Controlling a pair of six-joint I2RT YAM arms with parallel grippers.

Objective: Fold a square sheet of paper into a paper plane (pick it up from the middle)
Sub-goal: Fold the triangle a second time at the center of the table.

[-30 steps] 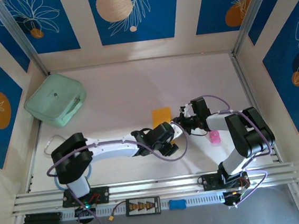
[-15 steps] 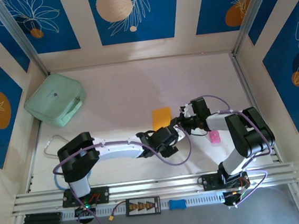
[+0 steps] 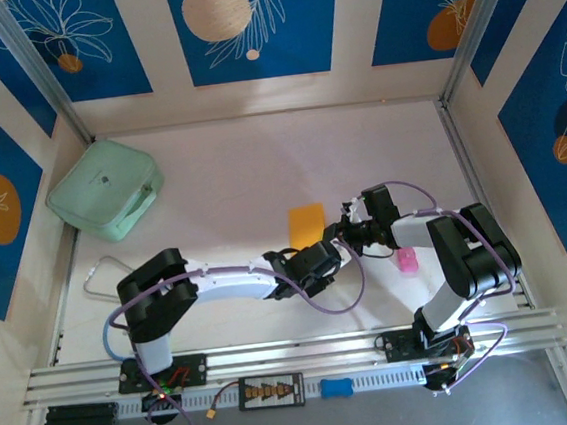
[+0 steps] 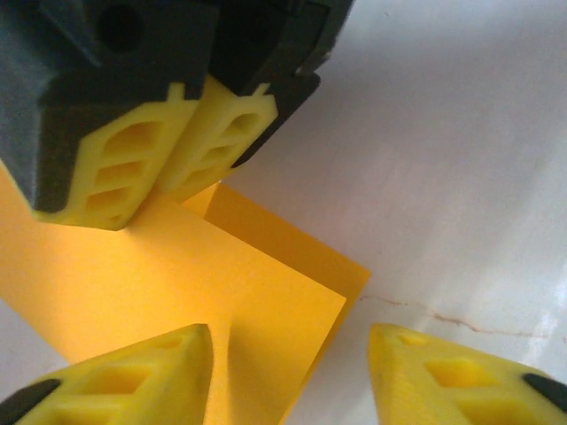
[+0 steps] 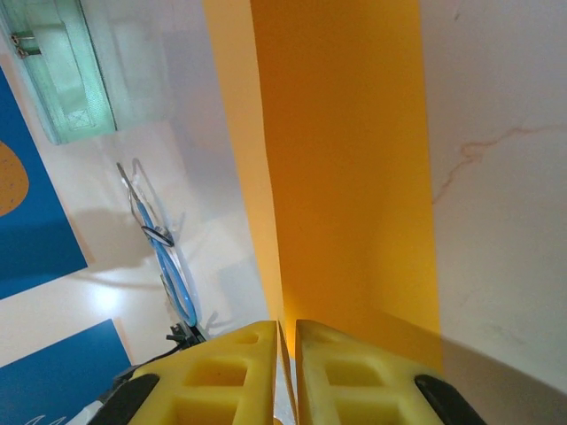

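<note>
On table (image 3: 219, 168), right fingers (image 5: 301, 354) pinch folded paper (image 5: 345, 177) edge.

Black-and-white arms (image 3: 220, 279), purple cables (image 3: 417, 188), yellow ribbed fingers (image 4: 425, 372).

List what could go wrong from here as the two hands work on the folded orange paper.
1. The right hand pinches only the edge of the sheet; a tug could slip or tear it.
2. The left hand straddles the folded corner, open; closing there may crumple the offset layers and spoil the crease.
</note>
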